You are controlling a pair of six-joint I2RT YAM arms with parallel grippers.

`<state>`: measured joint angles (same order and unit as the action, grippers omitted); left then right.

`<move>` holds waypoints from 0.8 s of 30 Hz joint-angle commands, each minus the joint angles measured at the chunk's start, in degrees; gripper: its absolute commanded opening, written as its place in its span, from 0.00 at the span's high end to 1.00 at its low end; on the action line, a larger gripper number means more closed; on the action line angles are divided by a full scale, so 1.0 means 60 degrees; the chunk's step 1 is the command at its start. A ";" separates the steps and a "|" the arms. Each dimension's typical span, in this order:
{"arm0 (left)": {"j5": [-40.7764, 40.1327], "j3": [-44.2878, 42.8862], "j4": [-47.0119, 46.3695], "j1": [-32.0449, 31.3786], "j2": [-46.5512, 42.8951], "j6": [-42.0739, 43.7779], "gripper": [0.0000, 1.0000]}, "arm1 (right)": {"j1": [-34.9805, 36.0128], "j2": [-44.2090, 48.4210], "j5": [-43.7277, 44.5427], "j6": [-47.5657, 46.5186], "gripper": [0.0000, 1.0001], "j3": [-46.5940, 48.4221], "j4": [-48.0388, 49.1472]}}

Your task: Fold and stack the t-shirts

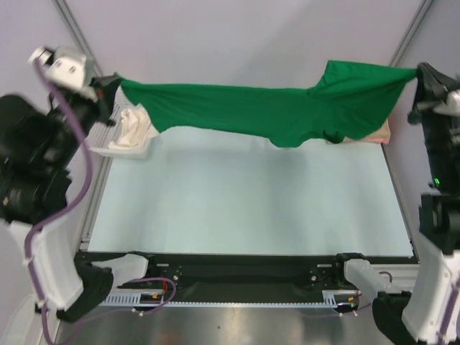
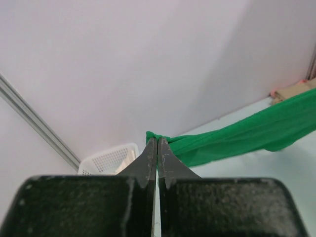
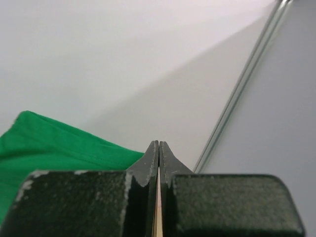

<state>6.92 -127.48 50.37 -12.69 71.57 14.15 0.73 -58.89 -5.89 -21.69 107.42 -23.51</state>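
The bright green t-shirt hangs in the air above the far side of the table, stretched sideways between my two grippers and sagging in the middle. My left gripper is shut on its left end by the basket. In the left wrist view the left gripper pinches a green corner, and the green t-shirt runs off to the right. My right gripper is shut on its right end. In the right wrist view the right gripper has the green t-shirt bunched at its left. A tan t-shirt with a pink edge lies at the back right, mostly hidden.
A white mesh basket stands at the table's back left corner with a cream cloth in it. The pale table top spreads in front of the hanging shirt. Metal frame posts rise at both back corners.
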 commanded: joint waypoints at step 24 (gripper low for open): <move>-0.0759 0.4115 -0.0189 0.0210 -0.0416 0.0790 1.00 | -0.0019 -0.0334 -0.1083 0.0040 1.00 -0.2607 0.1190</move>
<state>3.18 -109.89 51.37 -12.05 66.35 17.15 0.73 -58.48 -10.11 -22.63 96.14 -22.74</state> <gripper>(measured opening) 0.006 0.009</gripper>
